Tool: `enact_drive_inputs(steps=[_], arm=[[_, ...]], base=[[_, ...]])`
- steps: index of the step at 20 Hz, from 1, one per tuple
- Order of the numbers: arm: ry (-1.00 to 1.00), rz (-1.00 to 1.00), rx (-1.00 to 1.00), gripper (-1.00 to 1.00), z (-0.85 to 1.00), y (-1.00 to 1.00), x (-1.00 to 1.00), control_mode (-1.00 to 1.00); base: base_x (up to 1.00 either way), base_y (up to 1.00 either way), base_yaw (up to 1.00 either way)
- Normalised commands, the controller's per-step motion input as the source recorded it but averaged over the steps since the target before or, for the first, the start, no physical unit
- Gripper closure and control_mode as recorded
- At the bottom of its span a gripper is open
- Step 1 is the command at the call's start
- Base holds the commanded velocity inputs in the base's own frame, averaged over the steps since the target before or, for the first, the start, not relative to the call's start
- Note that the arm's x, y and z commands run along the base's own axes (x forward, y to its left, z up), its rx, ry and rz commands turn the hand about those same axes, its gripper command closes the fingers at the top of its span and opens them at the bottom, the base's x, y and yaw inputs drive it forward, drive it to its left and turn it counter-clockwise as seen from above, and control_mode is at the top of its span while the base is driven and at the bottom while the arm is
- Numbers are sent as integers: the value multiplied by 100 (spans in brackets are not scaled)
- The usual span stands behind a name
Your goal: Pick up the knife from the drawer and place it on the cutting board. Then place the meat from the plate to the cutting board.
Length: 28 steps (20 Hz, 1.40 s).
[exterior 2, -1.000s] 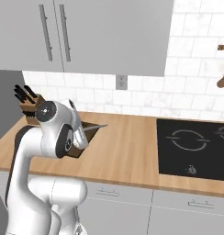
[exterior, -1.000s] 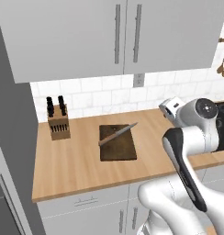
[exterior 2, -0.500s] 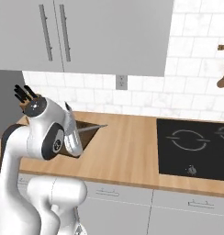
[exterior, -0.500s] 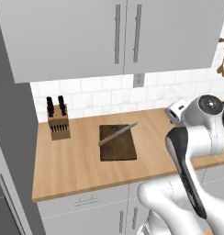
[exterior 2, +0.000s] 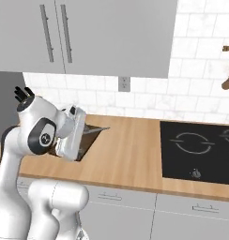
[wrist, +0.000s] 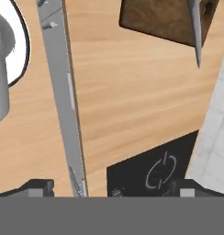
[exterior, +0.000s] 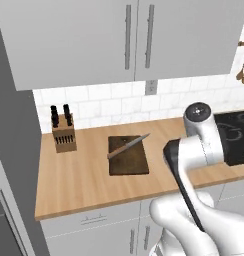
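Observation:
The knife (exterior: 127, 147) lies slantwise on the dark brown cutting board (exterior: 128, 157), its blade tip past the board's far right corner. My gripper (wrist: 114, 187) hangs open above the counter, empty, its two fingertips (wrist: 38, 185) wide apart. The hand view looks down on the board (wrist: 159, 18) and the blade (wrist: 196, 32) at its top. In the right base view my white hand (exterior 2: 73, 133) covers most of the board (exterior 2: 90, 137). Light-grey drawer fronts (exterior: 94, 220) under the counter are shut; I cannot tell which is the drawer. The meat and the plate are out of view.
A wooden knife block (exterior: 63, 134) with black handles stands at the counter's back left. A black cooktop (exterior 2: 201, 149) lies to the right of the board. Wooden spoons (exterior 2: 227, 70) hang on the tiled wall. The grey cabinet front (wrist: 63, 92) runs through the hand view.
My arm has moved toward the board, with the hand now pointing down over the counter. The knife and the board have not moved. The jaws stay open.

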Motion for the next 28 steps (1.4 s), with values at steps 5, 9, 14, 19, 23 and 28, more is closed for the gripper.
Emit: enact_drive_inputs(steps=[5,9,14,19,23,28], arm=[[0,75,12,-100,0,-20,3,-100],[2,61,3,-100,0,-8,0,-100],[1,23,0,-100,0,-1,0,-100],[0,0,0,-100,0,0,0,-100],[0,0,-1,-100,-3,0,-14,100],[0,0,0,-100,0,0,0,100]], base=[[0,0,0],[0,0,0],[0,0,0],[0,0,0],[-19,0,1],[-92,-5,-1]])
